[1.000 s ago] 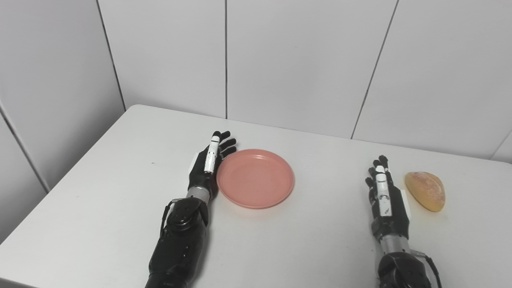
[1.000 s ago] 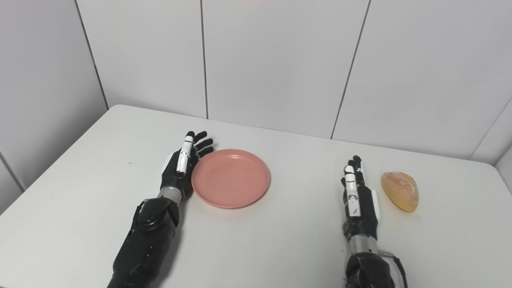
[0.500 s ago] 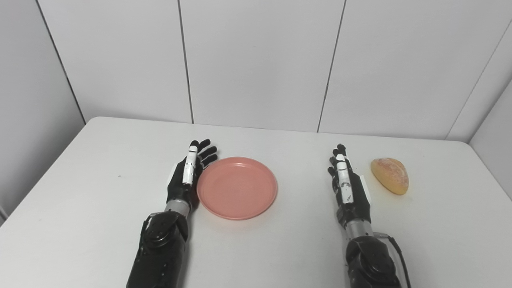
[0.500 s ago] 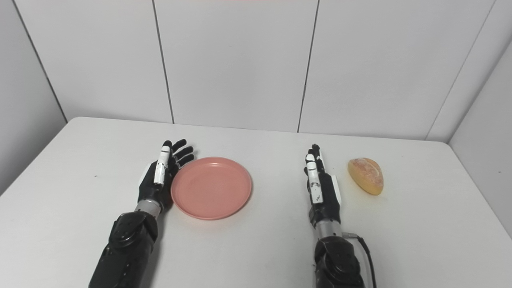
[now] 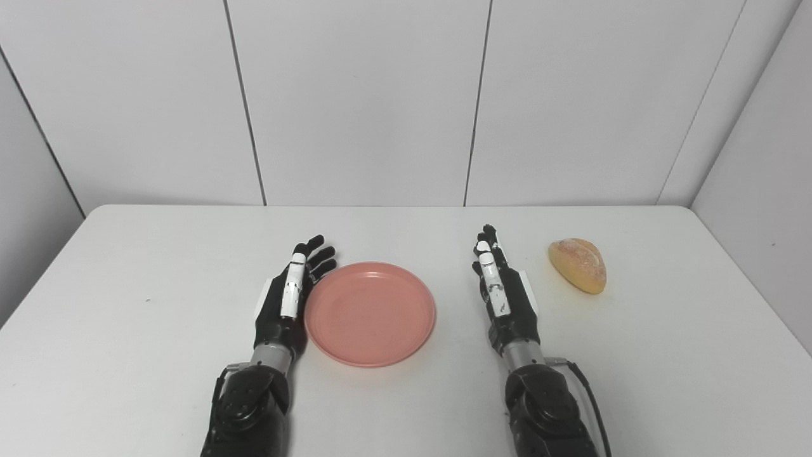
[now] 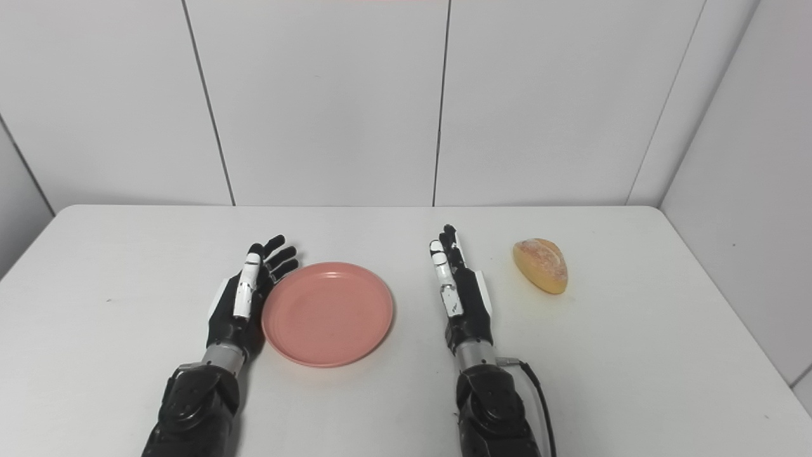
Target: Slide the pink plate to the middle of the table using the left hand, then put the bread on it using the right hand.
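Note:
The pink plate [image 5: 370, 314] lies flat near the middle of the white table [image 5: 127, 266], empty. My left hand [image 5: 285, 301] is open, edge-on, with its palm side against the plate's left rim. My right hand [image 5: 504, 295] is open and empty, edge-on on the table to the right of the plate. The bread [image 5: 578, 264], a golden-brown roll, lies on the table to the right of the right hand, a short gap away. The same scene shows in the right eye view, with the plate [image 6: 327, 313] and the bread [image 6: 541, 264].
White panelled walls stand behind the table and on the right side. The table's right edge [image 5: 748, 279] runs close beyond the bread.
The whole picture has shifted left as the camera turned right. The left hand and plate have moved right, closer to the right hand and bread.

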